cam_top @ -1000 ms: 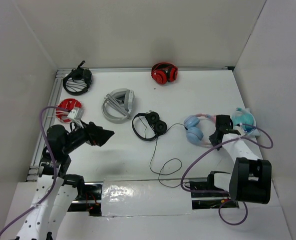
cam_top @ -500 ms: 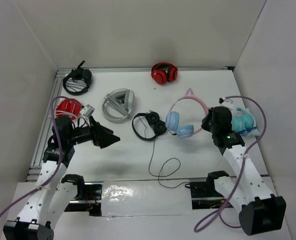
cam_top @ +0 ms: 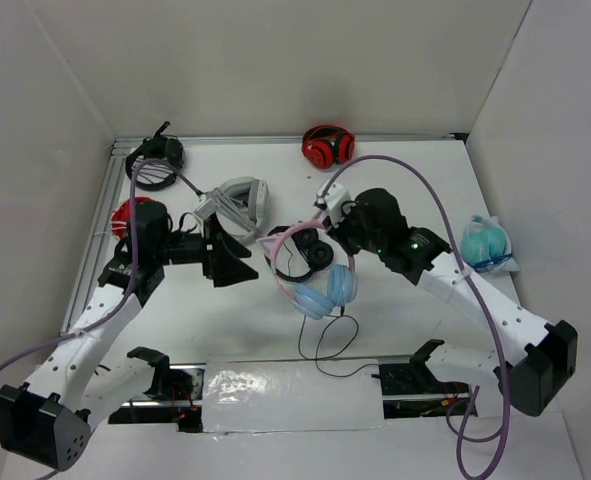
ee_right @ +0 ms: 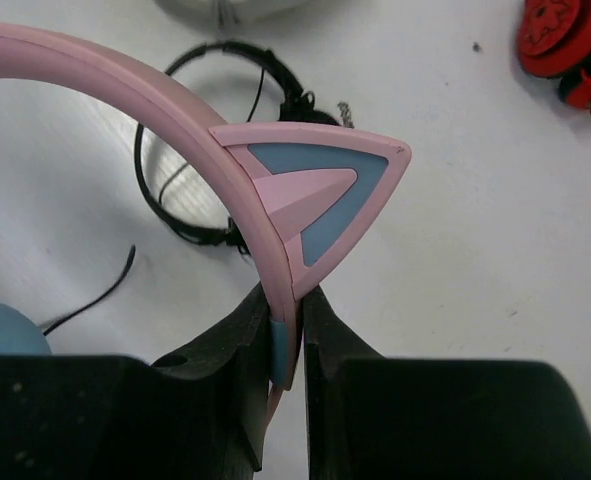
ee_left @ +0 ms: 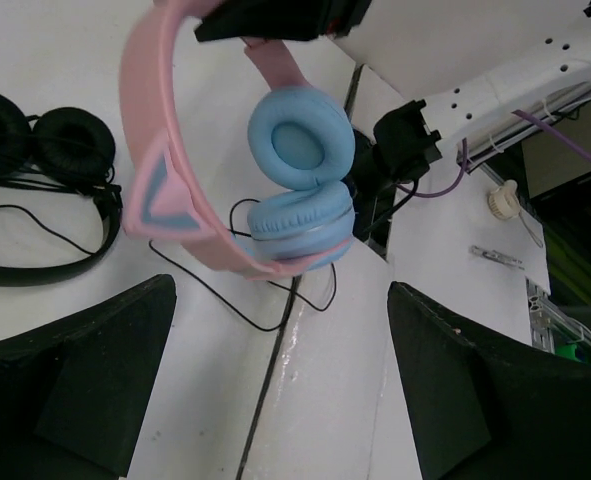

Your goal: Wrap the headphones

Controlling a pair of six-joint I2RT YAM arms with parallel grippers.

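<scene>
Headphones (cam_top: 320, 285) are hanging from my right hand (cam_top: 331, 224) near the middle of the surface (cam_top: 425, 190). Its two fingers are clamping the thin pink headband (ee_right: 155, 110) just beside a cat ear (ee_right: 320, 190), and the right wrist view is showing the band pinched between the dark fingertips (ee_right: 230, 340). The light blue ear cups (ee_left: 300, 180) are dangling at the low end of the band, pressed one against the other, toward the near edge; I cannot tell whether they are touching the surface. The thin dark cable (cam_top: 327, 338) is trailing below them in a loose loop on the surface. My left hand (cam_top: 237, 258) is hovering just to the left of the headphones with its fingers spread wide apart and nothing between them, and its camera is looking straight at the cups. A small black on-ear pair (cam_top: 300, 250) is lying just behind the hanging band, a grey headset (cam_top: 237, 205) is sitting beyond the left hand, and a red pair (cam_top: 327, 147) is resting well apart, at the far edge.
</scene>
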